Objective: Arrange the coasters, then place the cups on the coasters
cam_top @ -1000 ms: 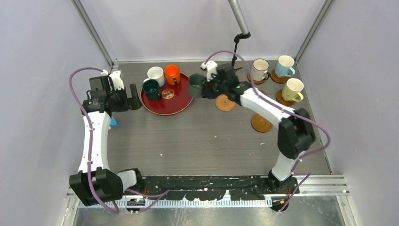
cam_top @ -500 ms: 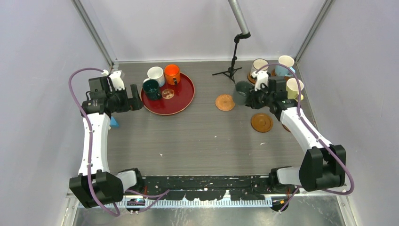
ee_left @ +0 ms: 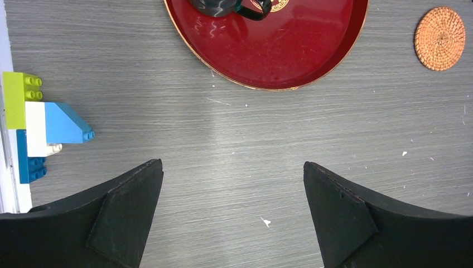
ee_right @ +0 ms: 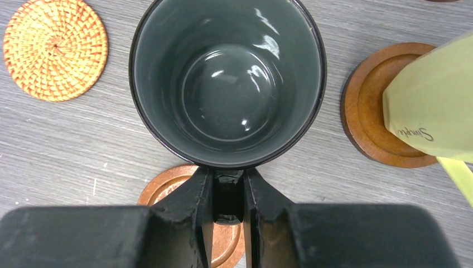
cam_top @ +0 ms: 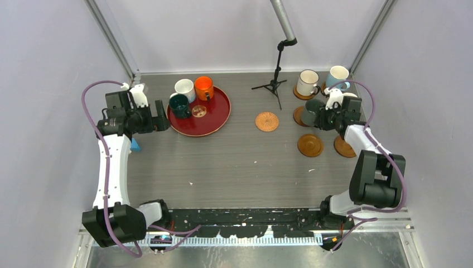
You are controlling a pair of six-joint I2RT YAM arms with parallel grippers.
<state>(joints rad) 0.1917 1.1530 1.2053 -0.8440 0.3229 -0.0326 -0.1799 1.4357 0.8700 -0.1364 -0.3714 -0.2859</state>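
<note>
My right gripper point(ee_right: 228, 178) point(cam_top: 322, 119) is shut on the handle of the dark grey-green cup point(ee_right: 227, 78) point(cam_top: 311, 113), held upright above the table among the right-hand coasters. A wood coaster point(ee_right: 164, 192) shows under the fingers. The pale yellow cup point(ee_right: 435, 106) stands on a wood coaster point(ee_right: 365, 120) just right of it. The cream cup point(cam_top: 308, 82) and light blue cup point(cam_top: 337, 78) sit on coasters. Bare coasters: woven point(cam_top: 267, 121) point(ee_right: 54, 49), wood point(cam_top: 310, 145), wood point(cam_top: 344, 147). My left gripper point(ee_left: 233, 212) point(cam_top: 162, 118) hangs open, left of the tray.
The red round tray point(cam_top: 203, 125) point(ee_left: 279, 56) holds the teal cup point(cam_top: 179, 106), white cup point(cam_top: 184, 87), orange cup point(cam_top: 204, 87) and a small disc point(cam_top: 198, 110). A black tripod stand point(cam_top: 274, 85) is at the back. Toy bricks point(ee_left: 39, 125) lie near the left wall.
My right arm has carried the dark grey-green cup from beside the tray rightwards to the coasters at the right. The left arm has not moved.
</note>
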